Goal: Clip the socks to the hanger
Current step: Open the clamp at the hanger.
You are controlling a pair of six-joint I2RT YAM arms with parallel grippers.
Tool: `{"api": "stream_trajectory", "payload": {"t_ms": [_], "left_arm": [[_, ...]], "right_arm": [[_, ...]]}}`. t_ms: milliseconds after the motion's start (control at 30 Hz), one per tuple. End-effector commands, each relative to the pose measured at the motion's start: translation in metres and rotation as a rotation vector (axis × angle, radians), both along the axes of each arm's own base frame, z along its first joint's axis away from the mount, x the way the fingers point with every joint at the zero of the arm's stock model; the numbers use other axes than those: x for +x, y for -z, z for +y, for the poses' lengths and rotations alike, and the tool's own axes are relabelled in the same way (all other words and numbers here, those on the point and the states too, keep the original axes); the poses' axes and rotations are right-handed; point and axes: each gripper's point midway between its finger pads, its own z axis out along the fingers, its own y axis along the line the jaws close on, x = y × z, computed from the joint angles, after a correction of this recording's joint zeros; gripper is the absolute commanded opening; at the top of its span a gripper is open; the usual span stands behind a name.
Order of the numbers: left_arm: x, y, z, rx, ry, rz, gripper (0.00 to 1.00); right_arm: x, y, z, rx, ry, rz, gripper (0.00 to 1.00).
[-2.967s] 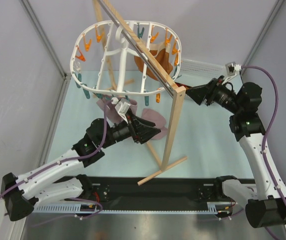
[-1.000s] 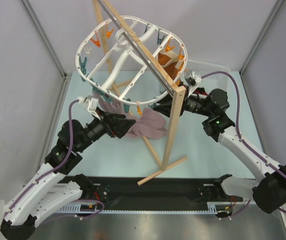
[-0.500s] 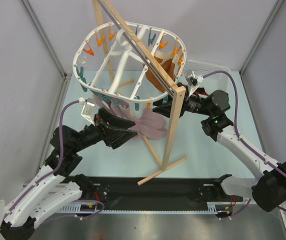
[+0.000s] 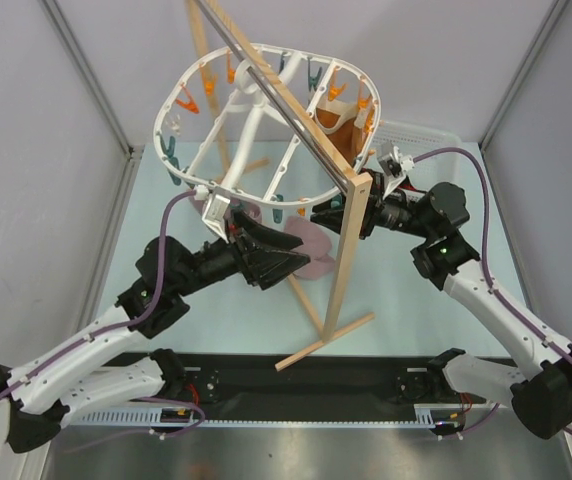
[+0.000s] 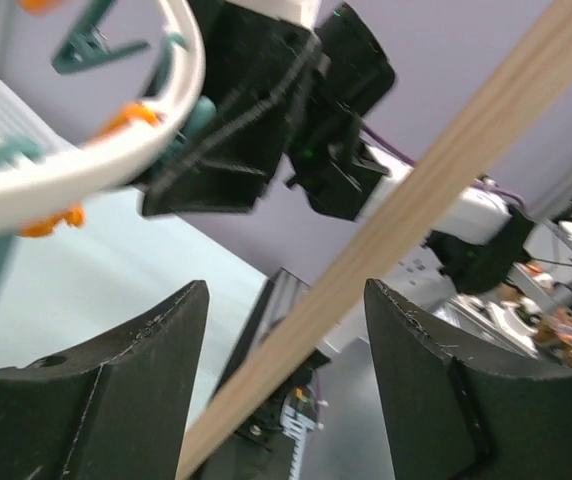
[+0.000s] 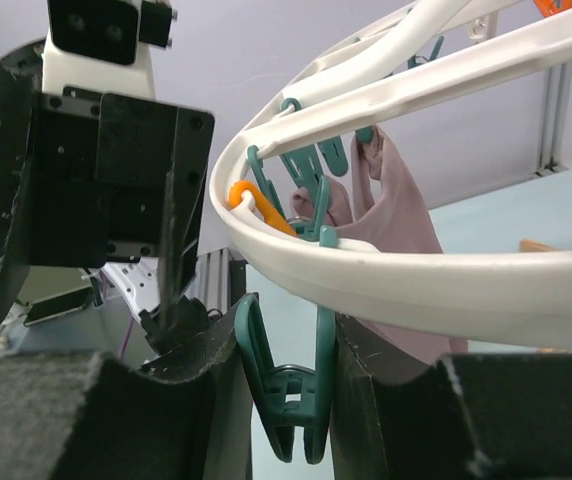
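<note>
Right gripper [image 6: 286, 335] pinching a teal clip [image 6: 291, 405] under the white hanger [image 6: 396, 280] rim, lower centre, left gripper [image 5: 284, 310] spread wide, empty

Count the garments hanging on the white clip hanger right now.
2. A mauve-pink cloth hangs from the hanger's near rim, by the wooden post; an orange garment hangs at its far right side. More may be hidden.
</note>
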Motion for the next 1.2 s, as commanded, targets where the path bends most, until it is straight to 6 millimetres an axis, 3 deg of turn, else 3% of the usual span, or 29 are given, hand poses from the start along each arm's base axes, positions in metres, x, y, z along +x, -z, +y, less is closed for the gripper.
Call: {"api": "stream_trajectory", "payload": {"t_ms": [0, 100, 167, 333, 567, 833, 1167], "left_arm": [[0.018, -0.031, 0.004, -0.031, -0.111, -0.125, 0.70], [0.026, -0.036, -0.003, -0.016, -0.126, -0.156, 0.70], [0.027, -0.041, -0.006, -0.029, -0.118, -0.164, 0.71], [0.035, -0.038, -0.012, -0.039, -0.130, -0.144, 0.71], [0.039, -0.037, -0.011, -0.054, -0.151, -0.126, 0.71], [0.040, -0.034, -0.020, -0.073, -0.122, -0.102, 0.71], [0.042, -0.031, -0.029, -0.094, -0.097, -0.093, 0.72]], "right_arm": [[-0.002, 0.000, -0.007, -0.025, 0.037, -0.048, 0.34], [-0.003, 0.001, -0.008, -0.031, 0.034, -0.045, 0.40], [-0.003, 0.000, -0.009, -0.031, 0.035, -0.050, 0.54], [0.002, -0.003, -0.013, -0.026, 0.064, -0.054, 0.55], [0.000, -0.003, -0.017, -0.019, 0.055, -0.055, 0.44], [-0.005, 0.002, -0.020, -0.025, 0.038, -0.041, 0.49], [-0.008, -0.008, -0.026, -0.005, 0.054, -0.039, 0.24]]}}
